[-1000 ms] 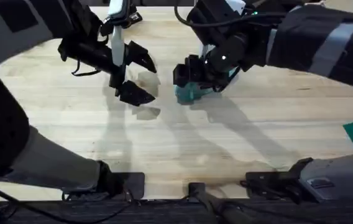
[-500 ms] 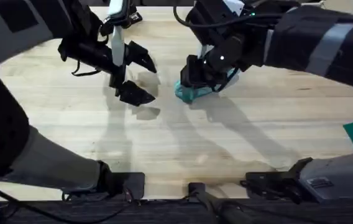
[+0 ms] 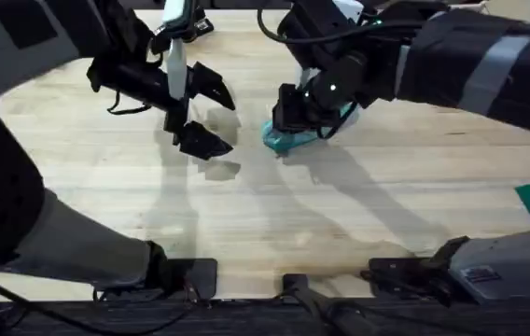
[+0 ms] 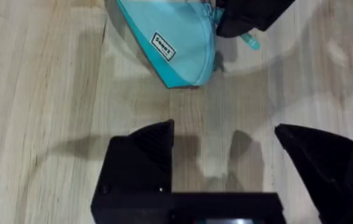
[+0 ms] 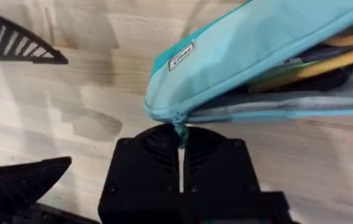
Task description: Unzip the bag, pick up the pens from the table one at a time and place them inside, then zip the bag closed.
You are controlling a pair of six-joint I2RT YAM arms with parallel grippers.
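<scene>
- Left claw (image 3: 211, 117) hangs wide open over bare tabletop (image 3: 246, 215), unmoved over the last second.
- Beyond it, the right claw (image 3: 288, 117) is pinched on the bag's (image 3: 288, 138) zipper end and has only just closed; the bag gapes, pens (image 5: 325, 62) inside, so zipping seems next.
- Its small label looks like "Sweet", barely legible.

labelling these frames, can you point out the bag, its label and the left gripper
bag (image 4: 176, 43), left wrist view, on its teal fabric side.
label (image 4: 163, 45), left wrist view, on the small white tag sewn to the bag.
left gripper (image 4: 226, 146), left wrist view, midway between its spread black fingertips.
</scene>
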